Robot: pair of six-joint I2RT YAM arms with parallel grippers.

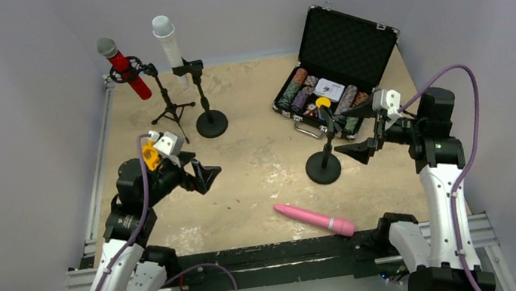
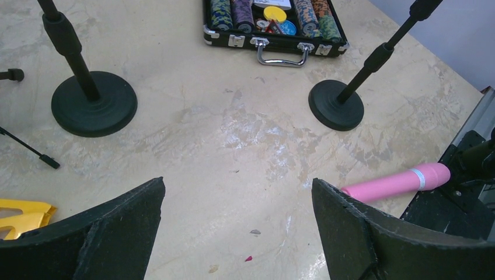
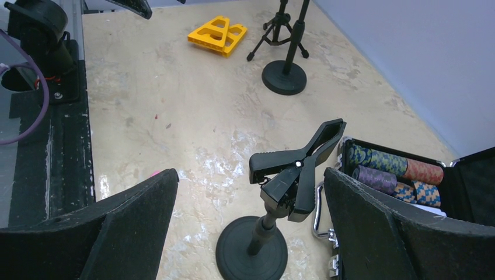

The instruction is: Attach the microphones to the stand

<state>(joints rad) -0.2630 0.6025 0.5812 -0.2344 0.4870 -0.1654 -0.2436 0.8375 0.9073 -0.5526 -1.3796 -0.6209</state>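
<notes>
Chips line the open case; pink microphone lies outside it.

Open bench between my left tool and my right tool, both with jaws spread wide, is the widest passage. The empty clip stand rises just ahead of my right tool, its clip level with the fingers. The open chip case close behind it blocks the far right. The pink microphone lies across the near edge. Far left, the round-base stand and tripod stand stand near each other. A yellow block lies beside my left tool.
</notes>
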